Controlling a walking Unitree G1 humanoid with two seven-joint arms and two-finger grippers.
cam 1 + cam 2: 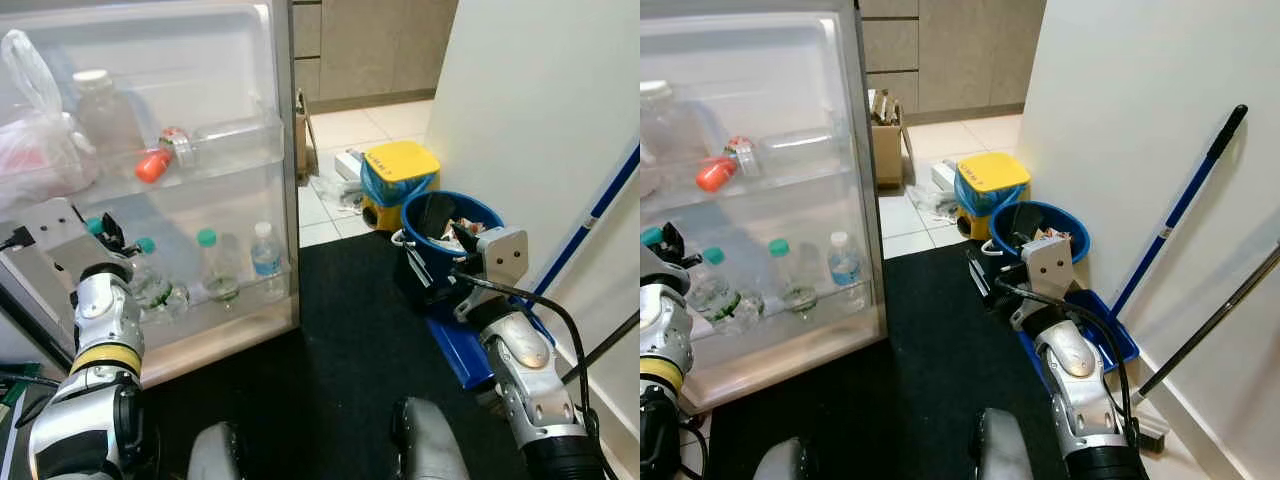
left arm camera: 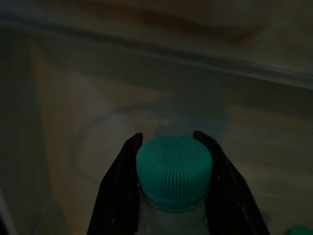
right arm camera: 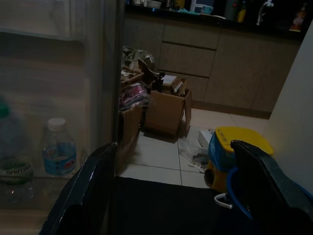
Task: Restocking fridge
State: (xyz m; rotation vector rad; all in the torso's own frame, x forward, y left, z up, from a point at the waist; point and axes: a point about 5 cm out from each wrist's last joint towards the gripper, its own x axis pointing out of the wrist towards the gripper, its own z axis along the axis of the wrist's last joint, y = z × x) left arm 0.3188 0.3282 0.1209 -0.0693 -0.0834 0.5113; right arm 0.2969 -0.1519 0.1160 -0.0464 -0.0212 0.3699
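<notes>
Left hand (image 2: 171, 161) is reached forward into the lower door shelf (image 1: 230, 300) of the open fridge door (image 1: 180, 60). Its two black fingers (image 2: 120, 191) are clamped either side of the neck of a green-capped bottle (image 1: 148, 280), just under the cap. Left arm bent up from the near left, forearm pointing far into the shelf. The held bottle sits at the left end of the lower shelf, tilted a bit.

To its right on the same shelf: two more green-capped bottles (image 1: 215, 265), upright, then a white-capped water bottle (image 1: 265, 255) with a blue label, upright, near the shelf's right end.

Upper door shelf (image 1: 200, 165): an orange-capped bottle (image 1: 165, 155) lying on its side, a large clear jar (image 1: 100, 110) with a white lid behind it, a plastic bag (image 1: 35, 140) at far left.

Right hand (image 3: 176, 196) held out low on the right, fingers spread wide apart, holding nothing. Right arm extends forward over the black mat (image 1: 350, 340), wrist pointing toward the far kitchen.

Just beyond the right hand: blue bucket (image 1: 445, 225) with rubbish in it, yellow-lidded bin (image 1: 400, 170) farther back, blue dustpan (image 1: 460, 350) on the floor beside the white wall (image 1: 540, 100). A blue-handled mop (image 1: 1180, 210) leans on that wall. Cardboard boxes (image 3: 166, 107) stand on the tiled floor at the far side, before the cabinets.
</notes>
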